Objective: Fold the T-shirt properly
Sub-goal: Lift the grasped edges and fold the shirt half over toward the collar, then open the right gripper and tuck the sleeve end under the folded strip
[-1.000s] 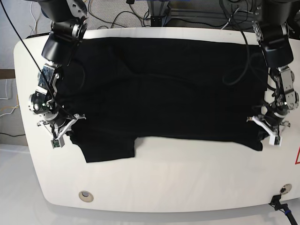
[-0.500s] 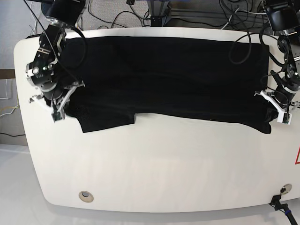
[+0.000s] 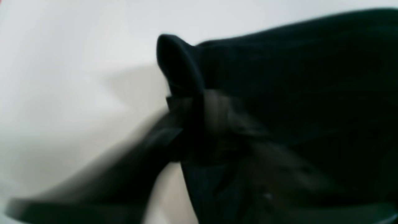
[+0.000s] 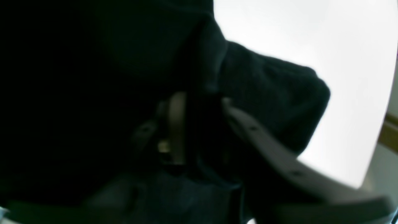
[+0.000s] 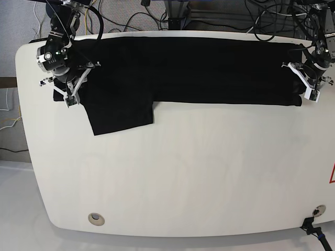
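Observation:
The black T-shirt point(image 5: 199, 70) lies plain side up across the far part of the white table point(image 5: 183, 172), doubled over into a long band. One sleeve point(image 5: 120, 115) sticks out toward the near left. My right gripper point(image 5: 68, 89) is at the band's left end, shut on a bunch of black cloth point(image 4: 202, 124). My left gripper point(image 5: 309, 83) is at the band's right end, shut on the cloth's edge point(image 3: 199, 105). The sun face print does not show.
A round metal grommet point(image 5: 95, 218) sits near the table's front left, another point(image 5: 316, 212) with a cable at the front right. Cables point(image 5: 157, 15) hang behind the far edge. A red mark point(image 5: 332, 175) shows at the right edge.
Both grippers moved away toward the table's far edge with the shirt's near edge in them. The cloth went from spread wide to a narrower doubled band.

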Robot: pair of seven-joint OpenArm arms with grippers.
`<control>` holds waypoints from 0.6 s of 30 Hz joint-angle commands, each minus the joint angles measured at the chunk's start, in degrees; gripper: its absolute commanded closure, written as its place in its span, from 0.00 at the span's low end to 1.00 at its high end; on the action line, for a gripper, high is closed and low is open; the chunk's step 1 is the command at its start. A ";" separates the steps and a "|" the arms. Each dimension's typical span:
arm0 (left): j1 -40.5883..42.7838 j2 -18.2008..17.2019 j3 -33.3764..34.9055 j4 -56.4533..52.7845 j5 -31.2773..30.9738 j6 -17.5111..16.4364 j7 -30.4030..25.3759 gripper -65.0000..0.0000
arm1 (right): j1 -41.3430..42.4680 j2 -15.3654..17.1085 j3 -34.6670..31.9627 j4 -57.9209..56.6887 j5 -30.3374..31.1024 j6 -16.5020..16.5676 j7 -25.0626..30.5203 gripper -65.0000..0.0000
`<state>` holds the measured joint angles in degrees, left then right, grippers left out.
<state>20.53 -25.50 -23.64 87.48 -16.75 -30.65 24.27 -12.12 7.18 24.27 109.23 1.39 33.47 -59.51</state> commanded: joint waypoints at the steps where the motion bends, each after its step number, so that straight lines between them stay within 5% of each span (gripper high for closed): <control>1: -0.80 -1.45 -0.58 0.91 -0.43 0.37 4.26 0.50 | -0.06 0.60 0.21 -0.61 -0.29 -0.11 0.56 0.57; 5: -2.73 -3.38 -0.49 0.91 -0.43 0.37 6.54 0.45 | 0.21 0.60 1.62 1.58 -0.29 -0.11 0.65 0.40; 13: -5.28 -4.79 -0.67 7.24 -0.79 0.37 6.63 0.45 | 8.21 0.07 2.67 2.73 -0.20 -0.02 0.65 0.40; 18: -7.13 -2.59 -0.49 9.97 -0.79 0.37 6.63 0.45 | 17.09 -2.92 2.67 -6.15 -0.29 1.91 2.93 0.40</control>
<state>15.07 -28.71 -23.81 96.05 -17.21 -30.79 31.99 0.40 4.84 26.92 107.70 0.34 34.76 -60.07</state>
